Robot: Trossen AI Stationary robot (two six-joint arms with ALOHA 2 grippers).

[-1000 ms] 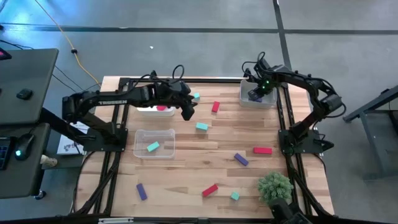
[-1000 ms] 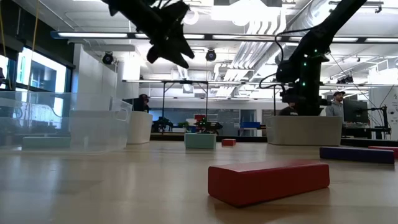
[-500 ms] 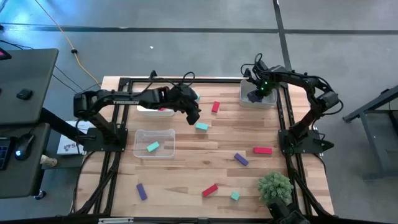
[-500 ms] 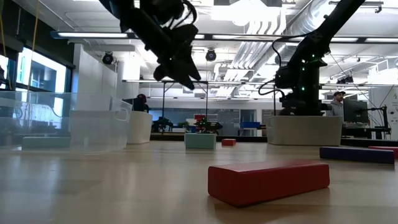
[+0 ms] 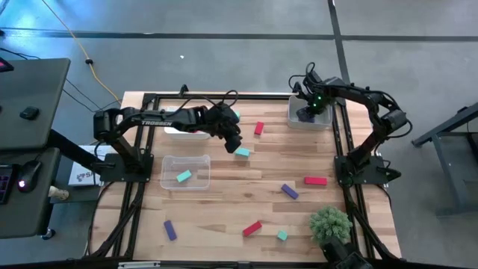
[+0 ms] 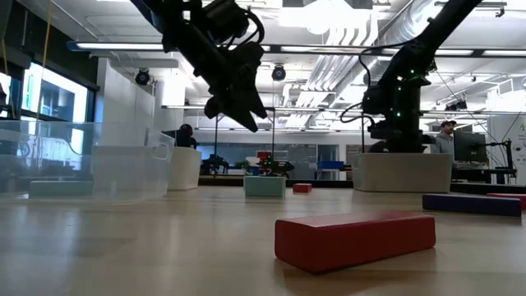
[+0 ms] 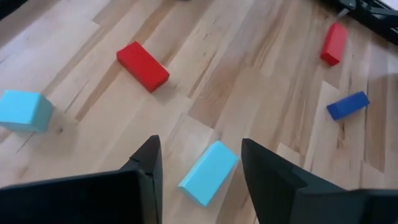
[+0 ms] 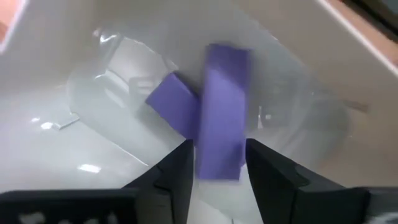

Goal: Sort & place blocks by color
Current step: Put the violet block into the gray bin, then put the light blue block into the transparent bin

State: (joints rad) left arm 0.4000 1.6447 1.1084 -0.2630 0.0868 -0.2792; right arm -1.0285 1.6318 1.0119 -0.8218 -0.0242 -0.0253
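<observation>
Wood table [image 5: 246, 179], left arm [image 5: 149, 119] lettered TROSSEN

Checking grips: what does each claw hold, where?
Left claw: nothing. Right claw: purple bar, its end in the claw over the bin; gripped or loose, cannot tell.

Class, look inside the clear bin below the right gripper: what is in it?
Inside the clear bin lie two purple blocks, one leaning across the other. The right gripper hides part of the bin's floor.
</observation>
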